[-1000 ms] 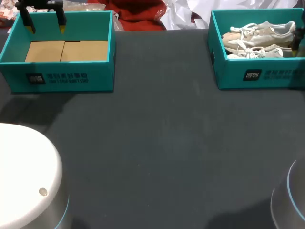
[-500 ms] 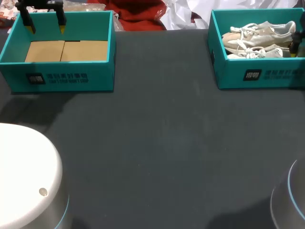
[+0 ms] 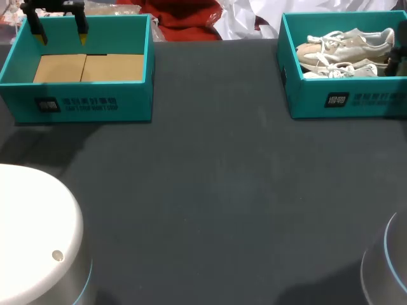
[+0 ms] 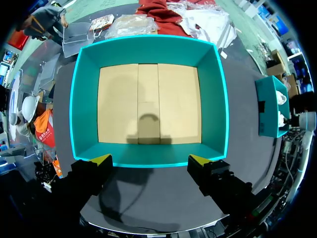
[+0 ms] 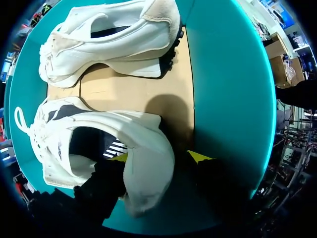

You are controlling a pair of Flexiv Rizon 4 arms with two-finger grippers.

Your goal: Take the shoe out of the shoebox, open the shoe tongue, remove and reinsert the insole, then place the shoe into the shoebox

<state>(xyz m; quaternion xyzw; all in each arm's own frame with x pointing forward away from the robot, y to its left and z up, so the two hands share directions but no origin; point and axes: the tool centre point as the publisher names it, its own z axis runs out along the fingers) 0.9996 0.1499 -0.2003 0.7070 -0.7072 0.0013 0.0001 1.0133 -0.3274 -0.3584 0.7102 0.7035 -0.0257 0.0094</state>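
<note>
The shoebox [image 3: 343,101] sits on the table [image 3: 210,190] at its far right, and everything else can be placed from it. Inside it two shoes lie side by side, heels toward its right wall — the far shoe [image 3: 346,43] along its back wall, the near shoe [image 3: 337,71] along its front wall. At the shoebox's right wall the right gripper [image 5: 158,158] reaches in, with the near shoe's heel between its fingers. Well to the left of the shoebox, level with it, stands a second box [image 3: 95,105] with a cardboard liner [image 3: 86,67] on its floor — the left gripper [image 3: 62,37] hangs over that box's front part
</note>
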